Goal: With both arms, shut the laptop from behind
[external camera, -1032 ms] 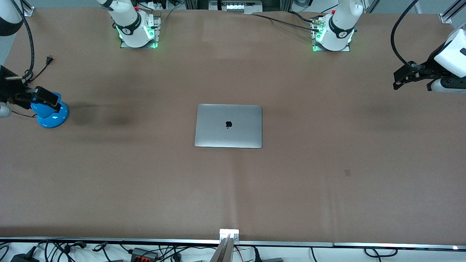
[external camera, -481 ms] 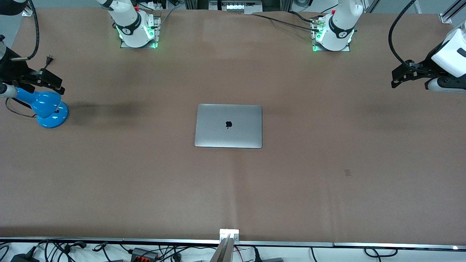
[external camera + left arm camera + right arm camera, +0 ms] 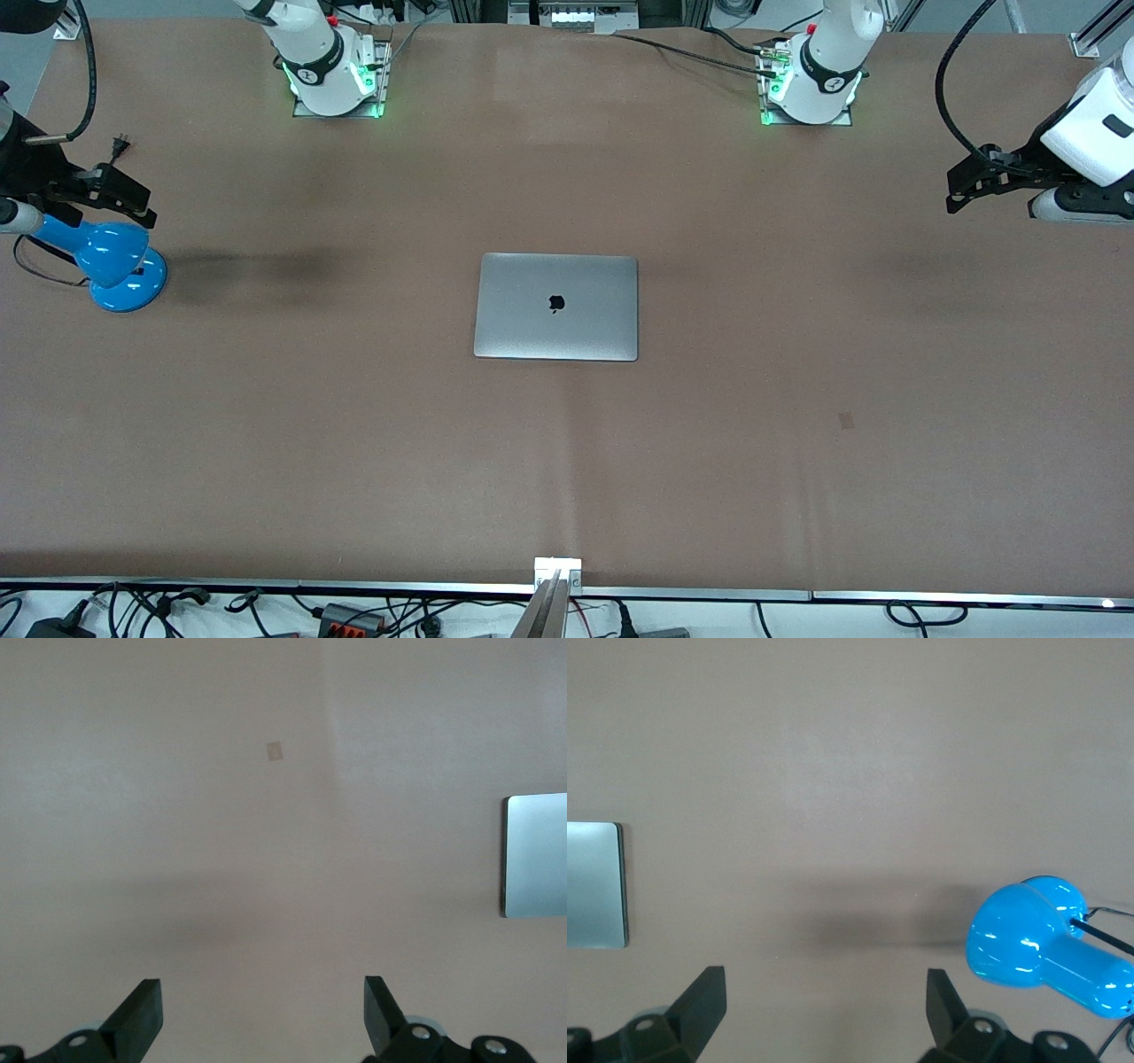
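The silver-grey laptop [image 3: 556, 307] lies flat and shut in the middle of the brown table, its lid with the black apple logo facing up. Its edge shows in the left wrist view [image 3: 536, 855] and in the right wrist view [image 3: 595, 885]. My left gripper [image 3: 966, 190] is open and empty, raised over the table's left-arm end, well away from the laptop; its fingers [image 3: 142, 1017] stand wide apart. My right gripper [image 3: 120, 197] is open and empty, raised over the table's right-arm end just above a blue lamp; its fingers [image 3: 704, 997] stand wide apart.
A blue desk lamp [image 3: 111, 261] stands at the right arm's end of the table, also in the right wrist view [image 3: 1045, 943], with a black cord and plug [image 3: 119, 143]. A small tape mark [image 3: 846, 421] lies nearer the front camera. Both arm bases [image 3: 332, 75] stand along the table's robot edge.
The left gripper has hardly moved. The right gripper shifted a little to the side, uncovering the blue lamp's head. The laptop has not moved.
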`<state>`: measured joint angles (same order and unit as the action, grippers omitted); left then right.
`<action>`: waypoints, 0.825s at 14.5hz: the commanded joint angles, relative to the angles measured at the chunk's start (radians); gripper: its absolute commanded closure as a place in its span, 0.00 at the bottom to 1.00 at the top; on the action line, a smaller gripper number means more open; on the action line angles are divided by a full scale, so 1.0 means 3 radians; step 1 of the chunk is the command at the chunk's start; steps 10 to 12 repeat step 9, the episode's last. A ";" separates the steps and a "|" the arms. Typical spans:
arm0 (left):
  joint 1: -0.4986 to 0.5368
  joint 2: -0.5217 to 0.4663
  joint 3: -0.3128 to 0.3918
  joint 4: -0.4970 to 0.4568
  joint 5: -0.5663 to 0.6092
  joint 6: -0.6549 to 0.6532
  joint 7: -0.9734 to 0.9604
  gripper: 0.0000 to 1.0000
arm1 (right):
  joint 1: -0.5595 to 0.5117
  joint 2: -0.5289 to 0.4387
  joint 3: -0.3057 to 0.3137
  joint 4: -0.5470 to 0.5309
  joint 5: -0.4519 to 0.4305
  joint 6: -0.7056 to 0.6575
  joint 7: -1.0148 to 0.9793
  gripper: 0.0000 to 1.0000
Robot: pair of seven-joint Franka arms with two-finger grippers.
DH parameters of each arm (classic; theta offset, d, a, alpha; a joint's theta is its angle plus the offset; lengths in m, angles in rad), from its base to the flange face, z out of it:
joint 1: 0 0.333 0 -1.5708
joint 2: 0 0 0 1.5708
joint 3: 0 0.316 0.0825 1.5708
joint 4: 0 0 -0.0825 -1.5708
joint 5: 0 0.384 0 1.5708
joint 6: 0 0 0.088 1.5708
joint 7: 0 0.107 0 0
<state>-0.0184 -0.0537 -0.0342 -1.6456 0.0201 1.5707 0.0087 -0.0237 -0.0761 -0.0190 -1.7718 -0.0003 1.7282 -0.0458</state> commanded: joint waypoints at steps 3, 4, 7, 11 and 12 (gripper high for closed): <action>0.0000 0.0005 -0.0029 0.0076 -0.0062 -0.0066 0.0032 0.00 | -0.0064 -0.0069 0.0033 -0.0046 -0.0035 0.0023 -0.0016 0.00; 0.0000 0.0005 -0.0029 0.0076 -0.0062 -0.0066 0.0032 0.00 | -0.0059 -0.0069 0.0033 -0.0046 -0.0035 0.0017 -0.0016 0.00; 0.0000 0.0005 -0.0060 0.0076 -0.0062 -0.0066 0.0022 0.00 | -0.0059 -0.0069 0.0033 -0.0051 -0.0035 -0.0013 -0.0006 0.00; 0.0000 0.0005 -0.0060 0.0076 -0.0062 -0.0066 0.0022 0.00 | -0.0059 -0.0069 0.0033 -0.0051 -0.0035 -0.0034 0.0019 0.00; 0.0000 0.0005 -0.0060 0.0076 -0.0062 -0.0066 0.0022 0.00 | -0.0059 -0.0069 0.0033 -0.0051 -0.0035 -0.0034 0.0019 0.00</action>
